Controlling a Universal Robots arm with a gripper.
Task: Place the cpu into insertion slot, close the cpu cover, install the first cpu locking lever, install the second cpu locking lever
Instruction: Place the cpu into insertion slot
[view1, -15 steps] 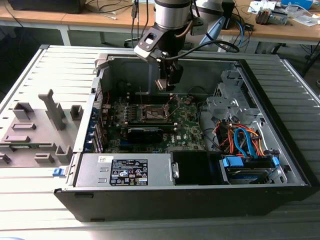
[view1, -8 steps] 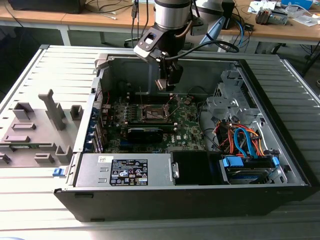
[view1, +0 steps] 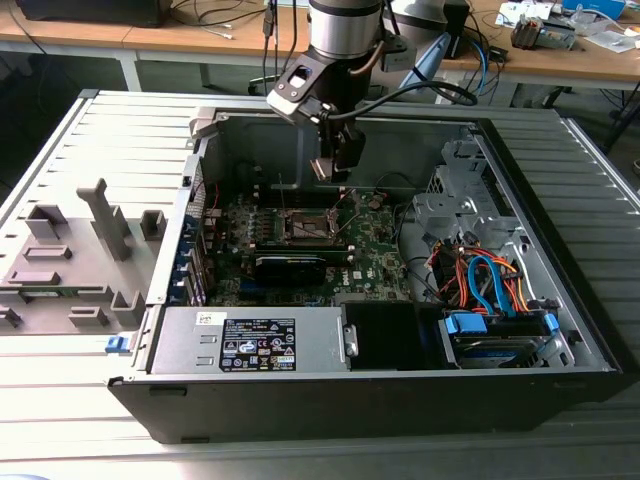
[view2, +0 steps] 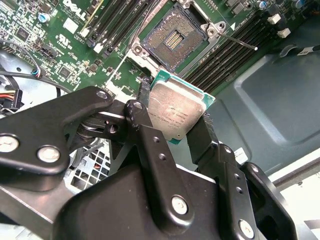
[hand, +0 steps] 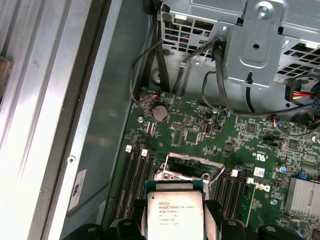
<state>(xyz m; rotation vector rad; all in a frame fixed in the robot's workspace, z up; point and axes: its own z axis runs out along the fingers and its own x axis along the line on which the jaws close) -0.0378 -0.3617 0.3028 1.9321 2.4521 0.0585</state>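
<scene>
In the exterior view, a grey plastic rack (view1: 90, 240) stands on the slatted table (view1: 60, 400) at the exterior view's left, just beside the open computer case (view1: 380, 400). Inside the case the green board (view1: 375, 250) lies flat, and the socket (view1: 313, 226) sits near its middle with the pin field uncovered. The gripper (view1: 335, 165) hangs above that spot, clear of the board. In the second wrist view its black fingers (view2: 145, 135) are clamped on two opposite edges of the chip (view2: 176, 111), with the metal top facing the camera. The chip is in the air, not seated. The socket lies beyond the fingertips and below them, apart from the chip and empty. Further to the exterior view's right, coloured cables (view1: 485, 280) run past the drive bay.
</scene>
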